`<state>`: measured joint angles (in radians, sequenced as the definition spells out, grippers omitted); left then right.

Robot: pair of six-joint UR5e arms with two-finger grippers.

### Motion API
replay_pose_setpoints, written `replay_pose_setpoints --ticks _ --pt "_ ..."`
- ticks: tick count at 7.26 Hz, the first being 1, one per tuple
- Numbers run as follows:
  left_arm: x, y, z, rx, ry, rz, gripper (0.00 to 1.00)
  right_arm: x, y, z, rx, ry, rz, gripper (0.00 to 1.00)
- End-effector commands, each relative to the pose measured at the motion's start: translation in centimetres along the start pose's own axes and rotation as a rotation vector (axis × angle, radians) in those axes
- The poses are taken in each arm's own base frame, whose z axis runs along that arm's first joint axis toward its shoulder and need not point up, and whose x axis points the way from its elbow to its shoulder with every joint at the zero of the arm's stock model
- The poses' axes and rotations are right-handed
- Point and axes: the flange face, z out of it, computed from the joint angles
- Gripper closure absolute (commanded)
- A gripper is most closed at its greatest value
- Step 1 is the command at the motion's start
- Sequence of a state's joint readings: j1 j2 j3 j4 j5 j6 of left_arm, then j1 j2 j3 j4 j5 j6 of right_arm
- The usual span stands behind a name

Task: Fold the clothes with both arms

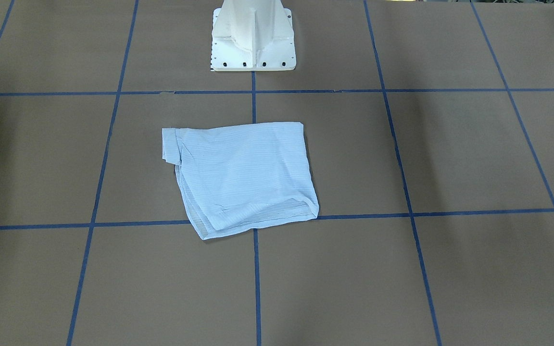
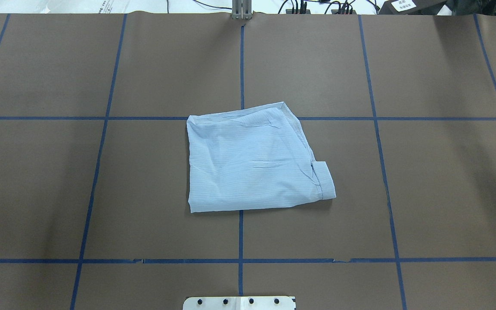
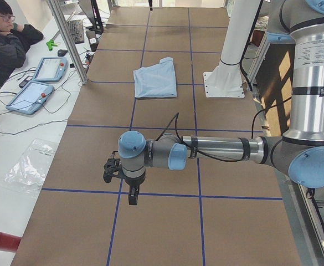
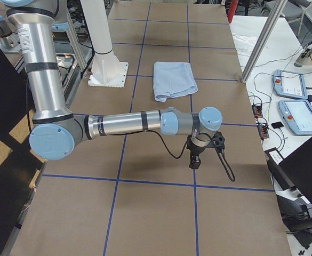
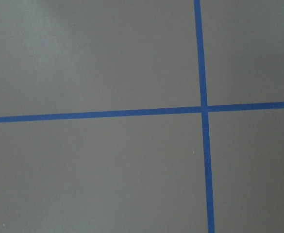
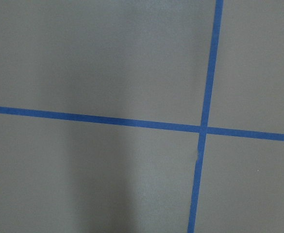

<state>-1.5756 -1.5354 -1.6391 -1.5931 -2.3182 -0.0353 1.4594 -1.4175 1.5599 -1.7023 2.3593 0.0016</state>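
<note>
At the bench (image 2: 424,193) centre lies the light blue striped shirt (image 2: 252,159), folded into a rough rectangle. My left arm (image 3: 217,148) and right arm (image 4: 129,124) hover well away from it, and I cannot tell how wide their jaws stand. Folding looks finished to me; the next move calls only for tidying.

No legible text anywhere. White label (image 2: 403,5) on dark box (image 2: 422,6), far right: print too small. Pale sheet (image 2: 101,6), far left: faint lettering, unreadable.

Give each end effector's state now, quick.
Left end effector: cannot be told, side view only; not on the shirt.
Right end effector: cannot be told, side view only; not on the shirt.
</note>
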Motion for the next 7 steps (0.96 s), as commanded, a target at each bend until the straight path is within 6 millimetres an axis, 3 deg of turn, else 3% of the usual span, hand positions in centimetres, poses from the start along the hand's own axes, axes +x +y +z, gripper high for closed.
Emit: replay_pose_setpoints --ticks 1,4,7 --pt "1.9 0.2 -0.9 -0.011 0.100 -0.037 0.00 0.9 0.3 -0.5 0.009 0.000 0.017 0.00" --pt "2.1 0.3 -1.3 0.002 0.092 -0.026 0.00 3.0 2.2 -0.4 0.008 -0.002 0.053 0.00" --pt "2.2 0.3 -1.5 0.005 0.089 -0.019 0.00 8.1 7.2 -0.1 0.089 -0.032 0.072 0.00"
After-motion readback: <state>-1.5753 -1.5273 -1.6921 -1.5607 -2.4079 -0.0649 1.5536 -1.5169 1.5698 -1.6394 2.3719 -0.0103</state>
